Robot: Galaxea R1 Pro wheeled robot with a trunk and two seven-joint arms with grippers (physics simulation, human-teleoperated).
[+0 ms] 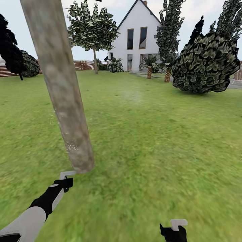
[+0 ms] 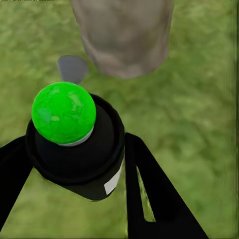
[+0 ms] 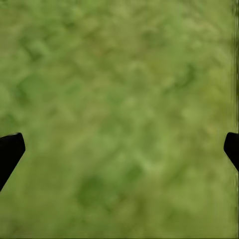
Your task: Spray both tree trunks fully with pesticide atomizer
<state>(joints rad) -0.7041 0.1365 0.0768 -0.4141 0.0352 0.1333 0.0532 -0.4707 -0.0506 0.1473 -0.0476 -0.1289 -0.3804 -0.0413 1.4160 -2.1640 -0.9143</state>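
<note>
holding item: pesticide atomizer point(image 2: 74, 144), rigid, light (likely), clamped round its black body by left gripper point(image 2: 74, 164), lower left of frame, near tree trunk point(image 1: 60, 84); right gripper point(image 3: 119, 149) open, empty.

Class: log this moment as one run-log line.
left gripper: shut on atomizer | target: tree trunk, specks low | right gripper: open, over grass

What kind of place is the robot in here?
Most likely a house garden: a wide grass lawn, a white house behind it, and a thick tree trunk close by, with a slatted wooden fence at the edge.
</note>
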